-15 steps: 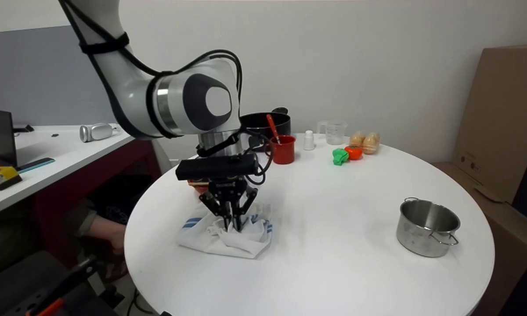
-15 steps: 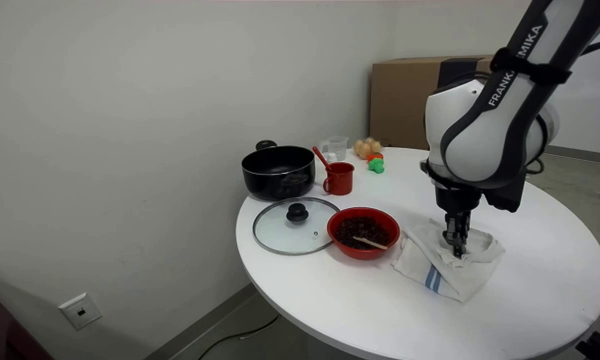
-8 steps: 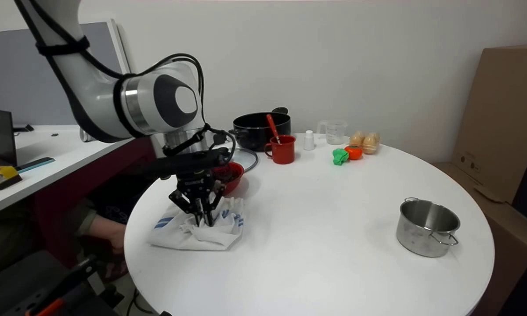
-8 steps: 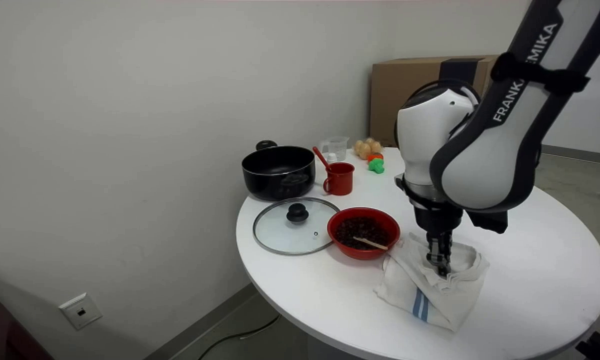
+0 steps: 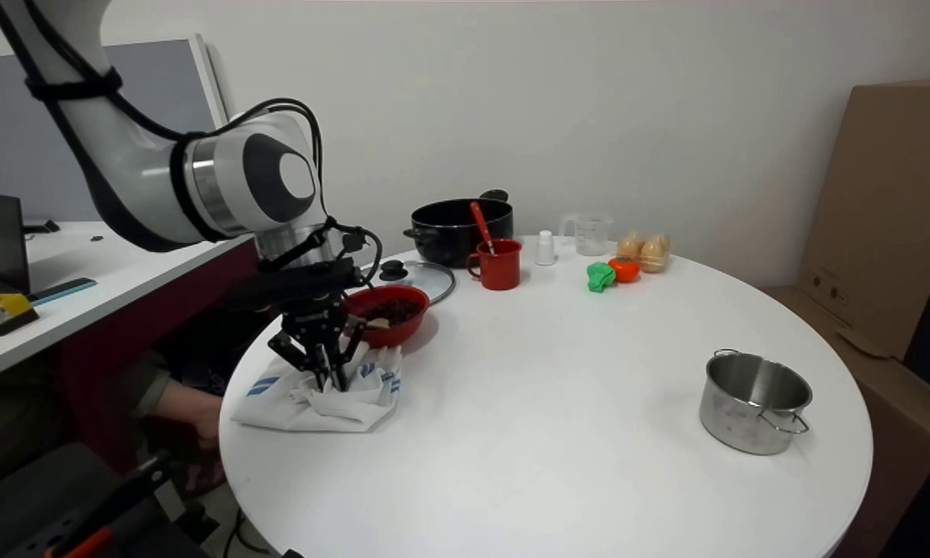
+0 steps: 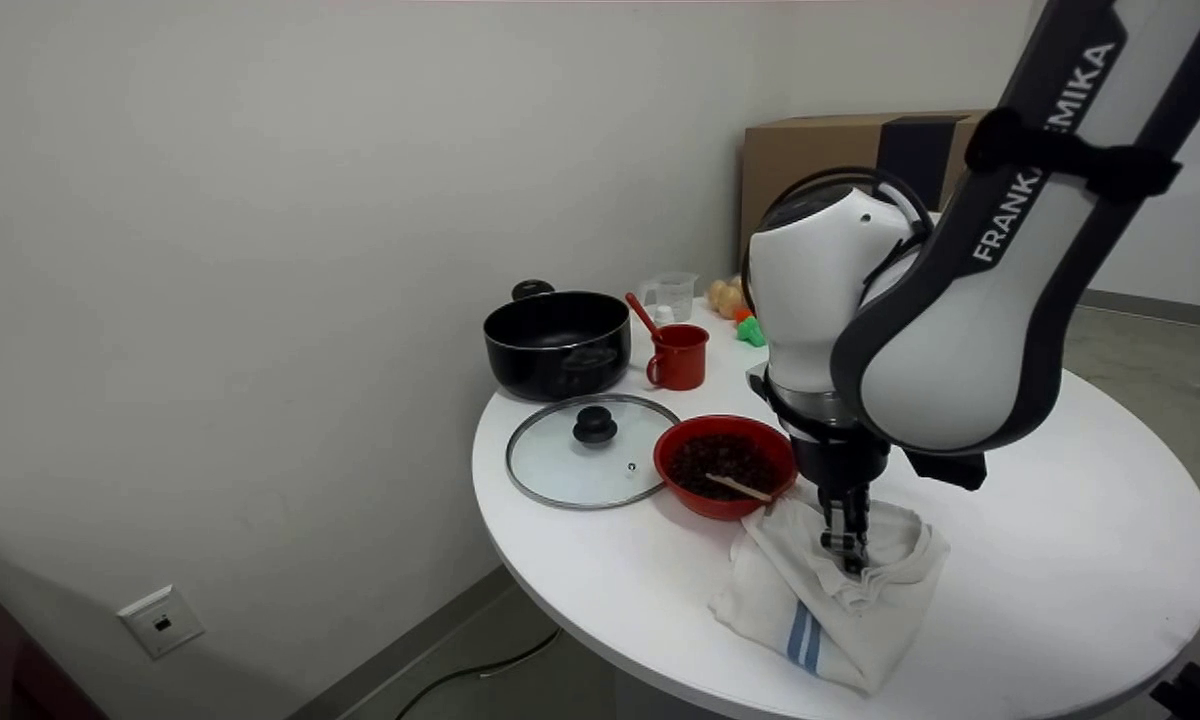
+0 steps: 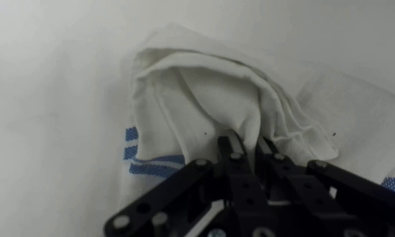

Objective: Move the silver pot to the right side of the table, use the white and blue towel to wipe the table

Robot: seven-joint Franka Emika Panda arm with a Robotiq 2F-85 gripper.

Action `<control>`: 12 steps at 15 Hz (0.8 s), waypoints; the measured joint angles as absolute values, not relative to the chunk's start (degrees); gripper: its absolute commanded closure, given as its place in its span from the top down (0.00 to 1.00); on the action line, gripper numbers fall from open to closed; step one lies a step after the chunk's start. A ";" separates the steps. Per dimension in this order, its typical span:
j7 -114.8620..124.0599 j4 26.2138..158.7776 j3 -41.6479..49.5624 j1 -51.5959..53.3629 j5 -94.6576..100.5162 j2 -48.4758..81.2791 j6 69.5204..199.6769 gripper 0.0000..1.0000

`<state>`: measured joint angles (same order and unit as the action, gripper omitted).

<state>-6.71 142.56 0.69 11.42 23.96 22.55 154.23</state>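
Observation:
The white towel with blue stripes lies bunched on the white round table point(image 5: 542, 488) in both exterior views point(image 5: 310, 418) point(image 6: 860, 645). My gripper point(image 5: 332, 380) points down into the towel and is shut on a fold of it. The gripper also shows in an exterior view point(image 6: 850, 562). In the wrist view, the towel point(image 7: 197, 92) rises between the two fingers point(image 7: 247, 143), which pinch a fold. The silver pot point(image 5: 748, 418) stands upright at the right side of the table in an exterior view, far from the gripper.
A red bowl of dark beans point(image 6: 720, 500) stands right beside the towel and gripper. A glass lid point(image 6: 560, 470), a black pot point(image 6: 550, 370) and a red mug point(image 6: 680, 360) are behind it. A salt shaker point(image 5: 545, 248), measuring cup point(image 5: 592, 235), tomato point(image 5: 625, 270) and eggs point(image 5: 654, 254) line the back.
My gripper has dragged the towel across the table, leftward and slightly back in an exterior view, closer to the red bowl. The silver pot has not moved.

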 measured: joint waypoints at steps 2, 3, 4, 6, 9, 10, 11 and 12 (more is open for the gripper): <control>-6.71 142.79 0.69 11.39 23.96 22.46 154.40 0.03; -6.71 143.22 0.69 11.39 24.05 22.30 154.65 0.03; -6.71 143.87 0.69 11.39 24.23 22.02 155.09 0.03; -6.67 145.78 0.73 11.40 25.03 21.15 156.26 0.03; -6.51 149.75 1.02 11.40 26.43 19.36 158.81 0.03; -6.45 151.14 1.23 11.40 26.90 18.77 159.67 0.03; -6.29 152.46 1.57 11.39 27.35 18.16 160.41 0.03; -6.22 153.79 2.10 11.39 27.64 17.58 161.17 0.03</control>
<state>-6.22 153.79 2.10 11.39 27.64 17.58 161.17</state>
